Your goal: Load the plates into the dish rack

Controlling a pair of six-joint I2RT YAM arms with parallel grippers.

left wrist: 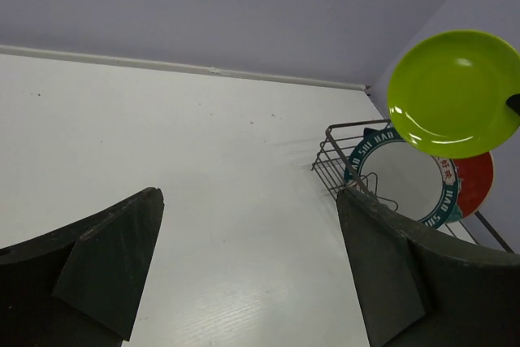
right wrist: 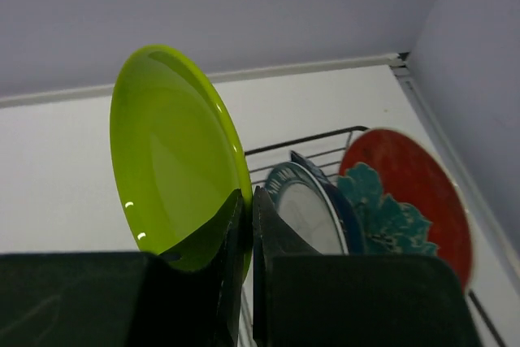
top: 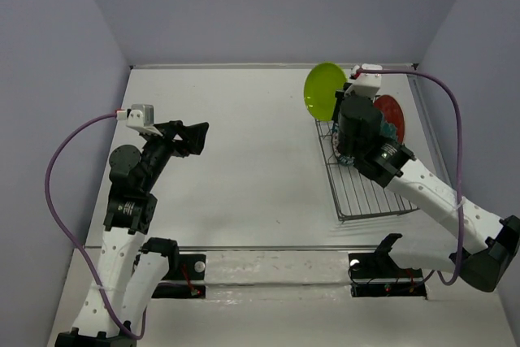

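Pale lilac walls close round a white desk (top: 244, 193) on three sides. At the right of the desk, toward the far corner, sits the dish rack (top: 370, 198), a dark wire basket whose near half shows only wire.

At the rack's far end, plates stand on edge. In front is a white plate with a dark green lettered rim (left wrist: 405, 180). Close behind it is a dark blue plate (right wrist: 343, 205), which shows only as a rim. A red-and-teal plate (right wrist: 406, 197) stands at the back, nearest the right wall. Whether a gold plate is among them cannot be told.

The right tool (right wrist: 246, 201) is pinched narrow on the lower edge of the lime green plate (top: 325, 91), with one finger on each face. The plate is held on edge in the air above the rack's far left corner, apart from the white plate. Its hollow face is turned toward the left side of the desk.

The left tool (top: 195, 137) hovers over the left half of the desk, well apart from the rack. Its jaws are spread wide with nothing between them. In the left wrist view its dark fingers (left wrist: 114, 266) frame a strip of desk.
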